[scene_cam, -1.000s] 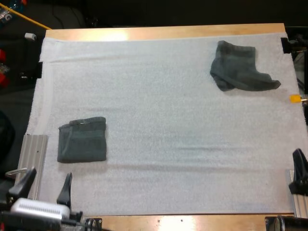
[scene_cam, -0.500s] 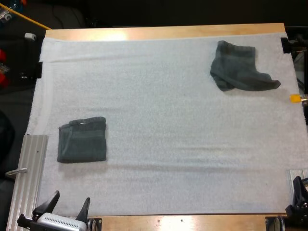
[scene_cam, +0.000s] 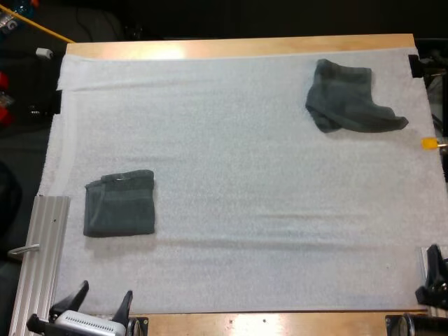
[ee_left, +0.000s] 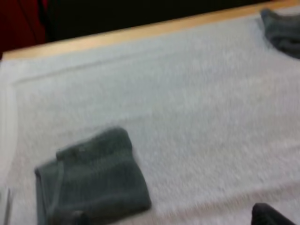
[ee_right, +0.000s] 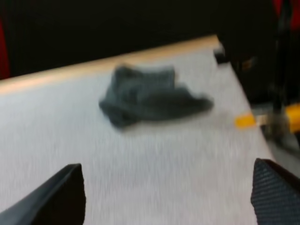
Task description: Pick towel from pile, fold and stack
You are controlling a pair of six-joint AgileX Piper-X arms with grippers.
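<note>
One wooden table (scene_cam: 238, 46) is carrying one white mat (scene_cam: 238, 175), which is covering nearly all of the tabletop.

One ribbed metal rail (scene_cam: 43, 245) is lying along the mat's near left edge.

Two dark grey-green towels are lying on the mat, well apart from each other:
- One crumpled towel (scene_cam: 348, 103) is sitting at the far right of the mat, near the far edge, with one corner trailing out toward the right edge.
- One folded towel (scene_cam: 119, 204) is lying flat at the near left of the mat, just beside the rail and not touching it.

Two grippers are hovering at the near edge of the table, and neither is touching a towel:
- The left gripper (scene_cam: 105, 292) is sitting at the near left corner of the mat. Its fingers are standing spread apart and are pinching nothing. The folded towel is lying just ahead of it.
- The right gripper (ee_right: 168, 192) is sitting at the near right corner of the mat. Its fingers are standing spread wide and are pinching nothing. The crumpled towel is lying well ahead of it.

Compared with one second earlier, both grippers are sitting closer to the near edge. Both towels are lying in the same places as before.
</note>
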